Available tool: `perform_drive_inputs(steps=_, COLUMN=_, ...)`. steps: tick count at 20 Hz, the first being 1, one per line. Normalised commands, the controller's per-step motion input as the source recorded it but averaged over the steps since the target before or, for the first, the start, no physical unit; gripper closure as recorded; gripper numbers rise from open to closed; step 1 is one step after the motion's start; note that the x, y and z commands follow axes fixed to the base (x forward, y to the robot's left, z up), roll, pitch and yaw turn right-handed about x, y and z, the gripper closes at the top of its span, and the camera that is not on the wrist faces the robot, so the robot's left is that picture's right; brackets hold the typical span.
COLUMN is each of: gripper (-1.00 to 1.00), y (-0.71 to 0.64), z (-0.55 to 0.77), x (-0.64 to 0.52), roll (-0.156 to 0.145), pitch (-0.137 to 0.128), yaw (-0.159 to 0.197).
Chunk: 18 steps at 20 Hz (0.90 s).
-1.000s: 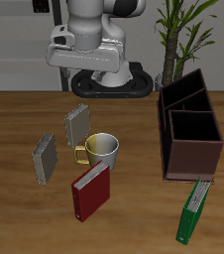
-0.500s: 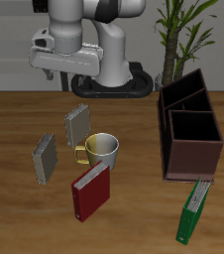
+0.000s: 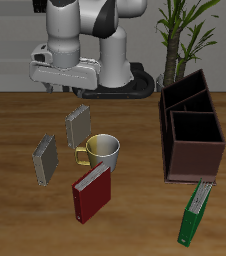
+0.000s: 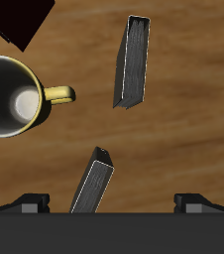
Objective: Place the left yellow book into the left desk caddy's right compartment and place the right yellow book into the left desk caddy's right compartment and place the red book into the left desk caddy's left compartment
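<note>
My gripper (image 3: 65, 84) hangs open and empty above the back of the table, just behind the left yellow book (image 3: 78, 125). That grey book stands on edge between my fingers' line and the mug; the wrist view shows the left yellow book (image 4: 92, 182) close below the gripper (image 4: 114, 203). The right yellow book (image 3: 46, 160) (image 4: 134, 62) stands farther forward. The red book (image 3: 91, 192) (image 4: 20, 20) lies nearer the front edge. The left desk caddy (image 3: 195, 160), dark maroon with three compartments holding nothing, stands far off to the side.
A yellow-handled mug (image 3: 102, 150) (image 4: 10, 96) sits between the two grey books and the red book. A green book (image 3: 194, 212) lies in front of the caddy. A potted plant (image 3: 185, 30) stands behind the caddy.
The gripper has swung sideways away from the caddy and dropped lower, ending behind the left yellow book. No object on the table has moved.
</note>
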Motion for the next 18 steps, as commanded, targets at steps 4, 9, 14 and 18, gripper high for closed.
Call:
perform_drive_inputs(steps=4, gripper=-1.0, y=-0.03, z=-0.34, x=-0.05, roll=0.017, pitch=-0.026, yaw=-0.038)
perform_drive_inputs(steps=9, gripper=-1.0, y=0.18, z=-0.3, x=-0.07, roll=0.022, pitch=-0.04, yaw=-0.017)
perform_drive_inputs(steps=14, gripper=-1.0, y=0.02, z=-0.15, x=-0.06, roll=0.001, pitch=-0.038, yaw=-0.039)
perform_drive_inputs(steps=18, gripper=-1.0, y=0.05, z=-0.39, x=-0.03, roll=0.02, pitch=0.027, yaw=-0.048)
